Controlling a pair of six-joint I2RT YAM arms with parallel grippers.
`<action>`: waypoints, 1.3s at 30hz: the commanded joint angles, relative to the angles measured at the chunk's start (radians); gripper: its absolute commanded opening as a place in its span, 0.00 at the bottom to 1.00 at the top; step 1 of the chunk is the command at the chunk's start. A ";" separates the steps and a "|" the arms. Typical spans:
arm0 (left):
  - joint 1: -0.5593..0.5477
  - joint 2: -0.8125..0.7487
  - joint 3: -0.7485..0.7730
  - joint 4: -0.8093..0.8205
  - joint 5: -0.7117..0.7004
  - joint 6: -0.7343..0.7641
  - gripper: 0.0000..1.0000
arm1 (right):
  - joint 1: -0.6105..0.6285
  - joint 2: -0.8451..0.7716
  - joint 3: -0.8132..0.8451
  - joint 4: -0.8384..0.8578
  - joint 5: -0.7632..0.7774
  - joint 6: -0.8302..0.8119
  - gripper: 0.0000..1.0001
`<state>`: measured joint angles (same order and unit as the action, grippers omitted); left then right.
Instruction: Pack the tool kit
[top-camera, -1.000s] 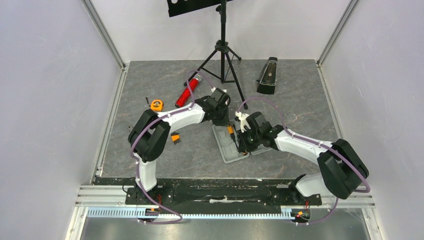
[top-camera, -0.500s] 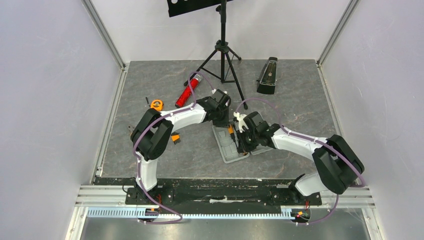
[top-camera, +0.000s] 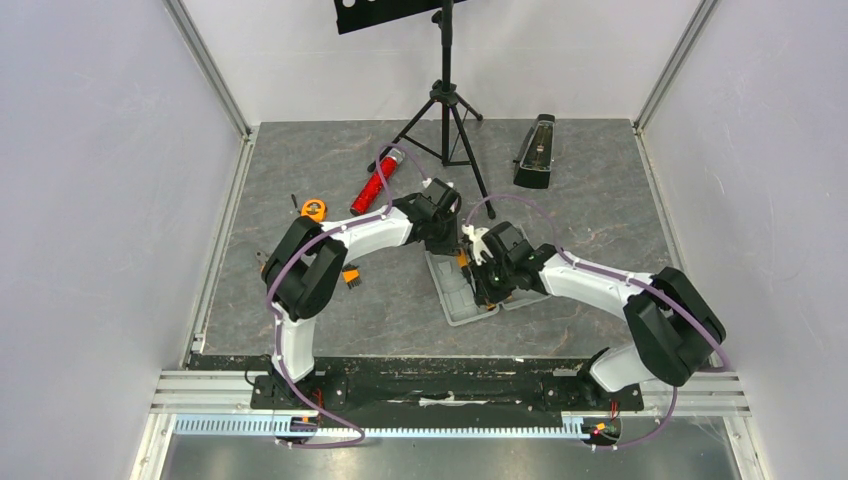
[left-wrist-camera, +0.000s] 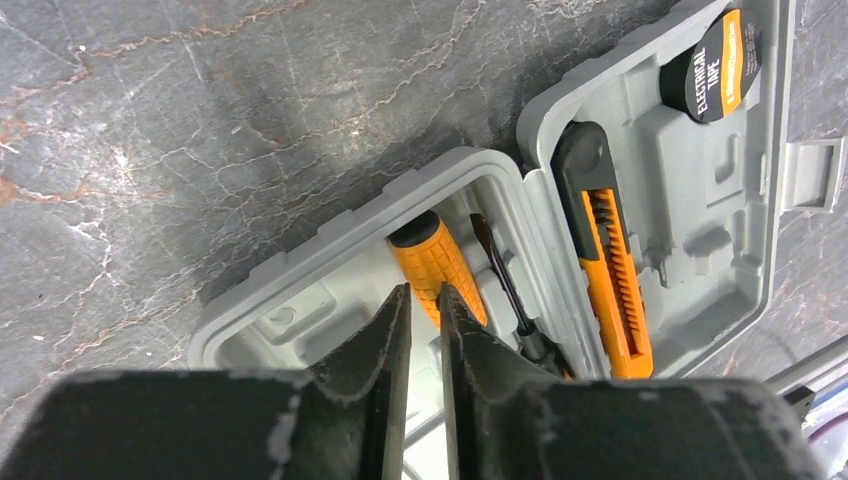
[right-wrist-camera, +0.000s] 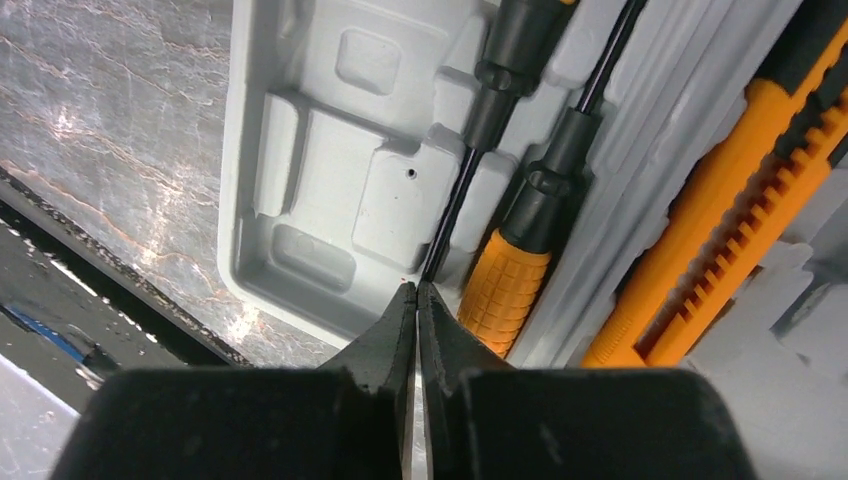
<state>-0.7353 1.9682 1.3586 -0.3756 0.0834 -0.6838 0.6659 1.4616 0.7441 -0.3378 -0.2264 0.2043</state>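
Though white-walled, dark veined tabletop (top-camera: 610, 195).

In one half of the open case (top-camera: 462, 290) two screwdrivers (left-wrist-camera: 440, 270) lie side by side; in the other half, a knife (left-wrist-camera: 610, 280) and a tape roll (left-wrist-camera: 720, 65). Behind the case to the left lie a tape measure (top-camera: 313, 210) and a cylinder (top-camera: 375, 185); behind to the right, a metronome (top-camera: 534, 152).

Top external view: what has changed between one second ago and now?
The right arm shifted a little leftward, its gripper still over the open grey case. Nothing was grasped or released. The left arm, tape measure and red cylinder stayed put.
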 joint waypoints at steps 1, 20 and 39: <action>-0.004 -0.030 0.047 0.018 -0.017 -0.024 0.26 | 0.005 -0.028 0.092 -0.049 0.057 -0.072 0.07; 0.116 -0.510 -0.129 -0.015 -0.256 0.082 0.60 | -0.136 -0.186 -0.072 -0.014 0.090 -0.050 0.36; 0.234 -0.655 -0.390 -0.029 -0.151 0.039 0.65 | -0.114 -0.132 -0.049 0.091 -0.096 0.021 0.38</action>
<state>-0.5072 1.3315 0.9630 -0.4248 -0.0921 -0.6418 0.5438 1.3521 0.6468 -0.2481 -0.3328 0.2180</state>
